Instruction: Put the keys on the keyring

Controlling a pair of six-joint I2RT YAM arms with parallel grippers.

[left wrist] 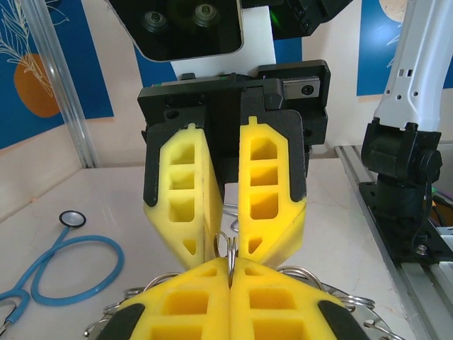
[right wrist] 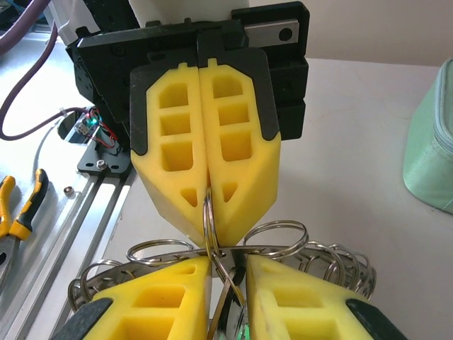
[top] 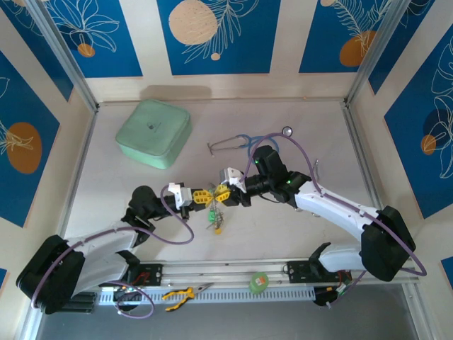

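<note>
My left gripper [left wrist: 230, 268] is clamped tight on the keyring [left wrist: 226, 244]; my right gripper [right wrist: 228, 268] is narrow, straddling that ring, a small gap visible.

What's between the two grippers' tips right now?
A thin silver ring, clamped by the left gripper and reaching the right gripper; right wrist view shows it.

On the pale table [top: 311, 134] — a green case [top: 153, 132] and a blue stethoscope [top: 243, 139]

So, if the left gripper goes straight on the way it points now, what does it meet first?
Most likely the right gripper, tip to tip with it; only the keyring pinched in the left jaws lies between.
</note>
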